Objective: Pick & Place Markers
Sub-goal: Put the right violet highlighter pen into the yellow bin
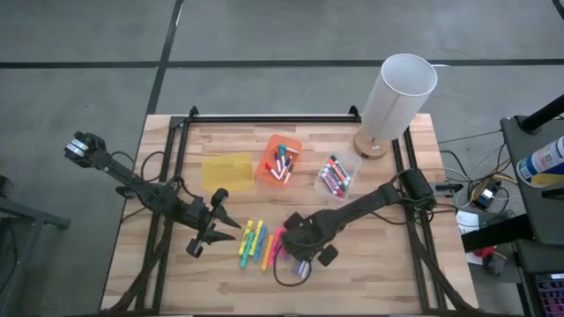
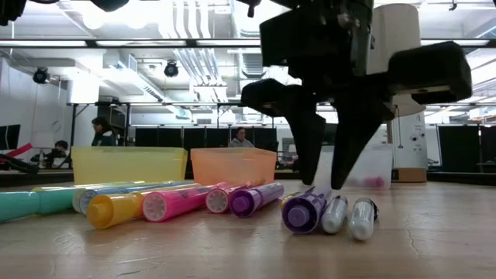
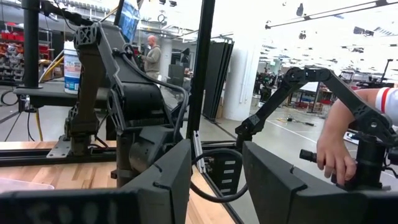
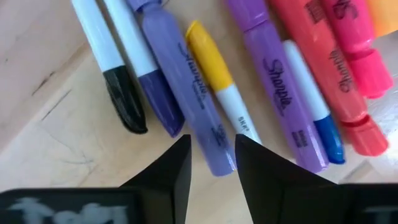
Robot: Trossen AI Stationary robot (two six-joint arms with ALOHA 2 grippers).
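Waiting at the left of the table, the left gripper hovers with its fingers parted and empty, pointing toward the loose markers; it poses little risk unless it drifts into the row. Behind it sit three small bins: the yellow bin, translucent soft-edged plastic and seemingly bare, the orange bin holding a few pens, and the clear bin with several more. The markers left on the wooden table lie side by side, nearly touching: smooth, glossy cylinders with ribbed caps (round bodies that would roll readily on planks). The right gripper hangs just above the near end of that row, its dark wedge-shaped fingers narrowly apart and holding nothing, tips straddling the lilac marker beside a yellow-capped marker. Here lies the likely trouble: the pens are so crowded that a fingertip could land on a neighbour and pinch two, or nudge the slick barrel so it rolls out. A skewed grip could also let the pen slip when lifted. The white lamp stands well clear at the far right
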